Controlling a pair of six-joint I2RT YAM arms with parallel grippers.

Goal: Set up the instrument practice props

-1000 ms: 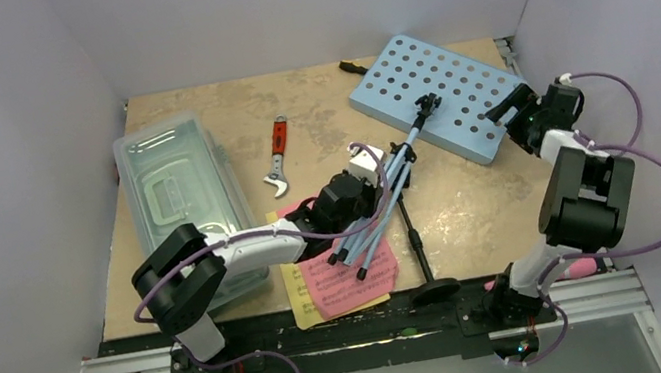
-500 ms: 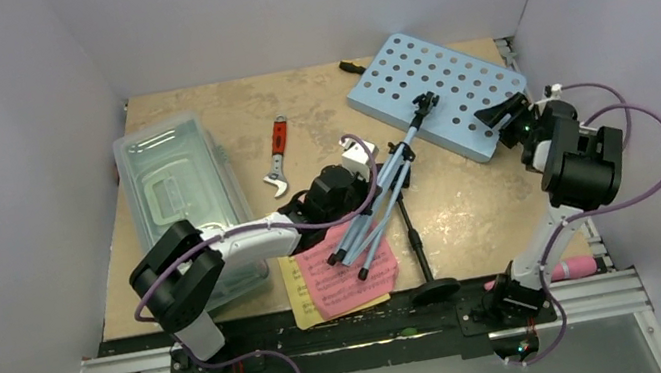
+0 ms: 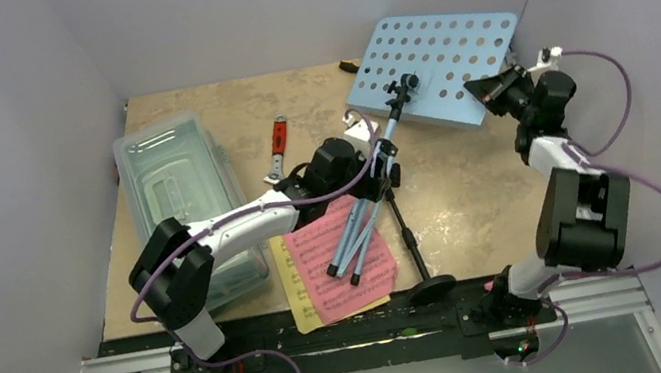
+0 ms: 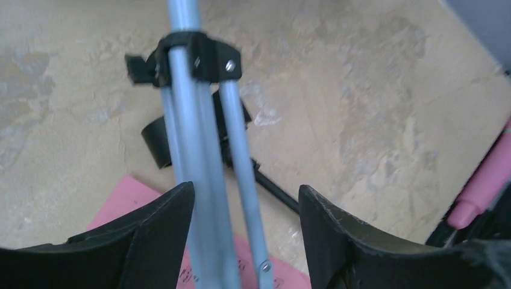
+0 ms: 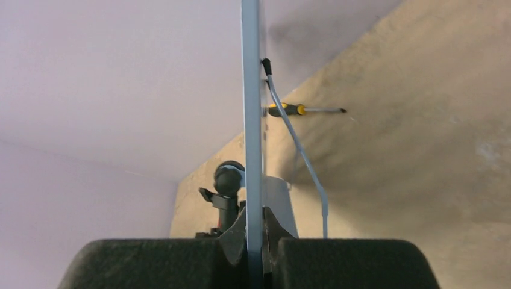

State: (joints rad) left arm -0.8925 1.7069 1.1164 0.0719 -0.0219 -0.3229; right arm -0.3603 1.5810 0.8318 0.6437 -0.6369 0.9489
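Right gripper [image 3: 490, 91] now clamped on the right edge of the light blue perforated music stand [image 3: 441, 51]; a second ago its fingers [image 5: 181, 265] stood wide beside that edge, with the desk flat on the tabletop [image 3: 480, 192]. Desk is now off the surface at the rear right, tilted up toward the back wall. Right wrist view confirms it: panel seen edge-on, fingers pinched against both faces. Left gripper [image 3: 374, 157] has gone the other way. It was tight on the folded tripod legs [image 3: 355, 238]; now its fingers [image 4: 156, 241] stand apart with the tubes loose between them, gripping nothing. Legs are bunched together, feet over the pink sheet-music page [image 3: 317, 280], which lies on the yellow page [image 3: 297, 303] at the near edge. I judge the load has passed to the right arm and the stand is mid-raise, not yet standing; the legs need spreading before it can. Black mic stand [image 3: 411, 234] lies flat beside the legs, round base nearest me. Pink toy microphone [image 4: 482, 183] shows only at the rim of the left wrist view, down on the tabletop. Red-handled wrench [image 3: 277, 150] and clear lidded box [image 3: 175, 187] sit left of the work. Risk: with so thin an edge pinch, the stand could swing
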